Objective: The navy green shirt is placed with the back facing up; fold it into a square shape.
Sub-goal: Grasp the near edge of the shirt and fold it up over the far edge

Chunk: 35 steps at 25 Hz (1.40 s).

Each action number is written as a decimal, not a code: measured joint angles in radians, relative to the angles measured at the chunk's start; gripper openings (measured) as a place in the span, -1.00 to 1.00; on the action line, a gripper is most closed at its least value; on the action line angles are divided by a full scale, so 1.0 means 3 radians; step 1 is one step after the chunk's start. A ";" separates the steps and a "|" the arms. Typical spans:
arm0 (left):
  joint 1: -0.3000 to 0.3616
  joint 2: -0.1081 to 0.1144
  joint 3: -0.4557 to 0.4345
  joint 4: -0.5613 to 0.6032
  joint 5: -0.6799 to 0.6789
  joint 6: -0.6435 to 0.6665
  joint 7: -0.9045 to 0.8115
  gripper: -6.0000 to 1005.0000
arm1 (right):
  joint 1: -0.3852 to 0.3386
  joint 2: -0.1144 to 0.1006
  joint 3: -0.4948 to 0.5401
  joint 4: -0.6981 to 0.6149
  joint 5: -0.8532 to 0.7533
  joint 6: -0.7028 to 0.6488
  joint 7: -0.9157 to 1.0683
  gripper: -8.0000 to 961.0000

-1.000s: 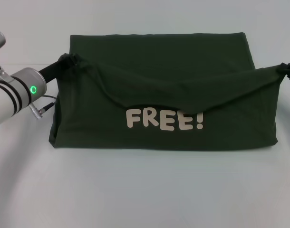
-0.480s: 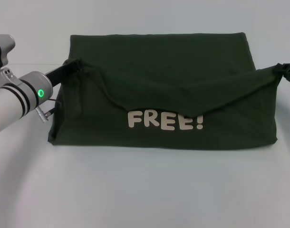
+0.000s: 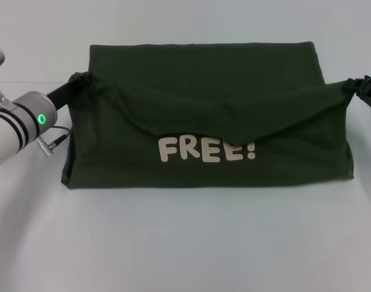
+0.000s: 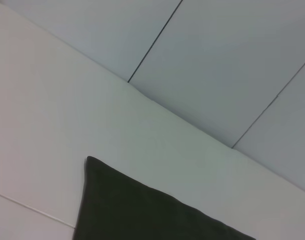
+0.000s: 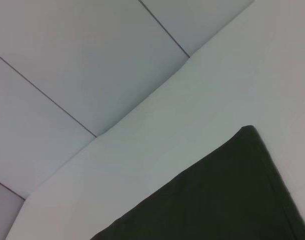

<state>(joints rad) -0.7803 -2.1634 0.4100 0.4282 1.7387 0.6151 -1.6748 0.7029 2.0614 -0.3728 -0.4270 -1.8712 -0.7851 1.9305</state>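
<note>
Both grippers, left gripper (image 3: 79, 83) and right gripper (image 3: 359, 86), are clamped on the navy green shirt (image 3: 210, 79), which sags between them over the counter (image 3: 185, 243). Mid-fold, I'd say; next, lay this edge forward evenly.

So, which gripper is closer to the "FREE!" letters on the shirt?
Left, though only slightly. The left gripper grips the navy green shirt at its left edge; the right gripper grips the right edge. The letters sit about midway across the shirt.
</note>
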 joint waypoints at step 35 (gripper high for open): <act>0.0102 0.0020 0.0105 -0.0112 -0.0168 -0.0203 0.0046 0.28 | -0.0230 0.0047 -0.0291 -0.0021 0.0263 -0.0347 -0.0054 0.76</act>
<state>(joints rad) -0.7497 -2.1572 0.4416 0.3945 1.6883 0.5542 -1.6610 0.6339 2.0755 -0.4600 -0.4334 -1.7923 -0.8891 1.9142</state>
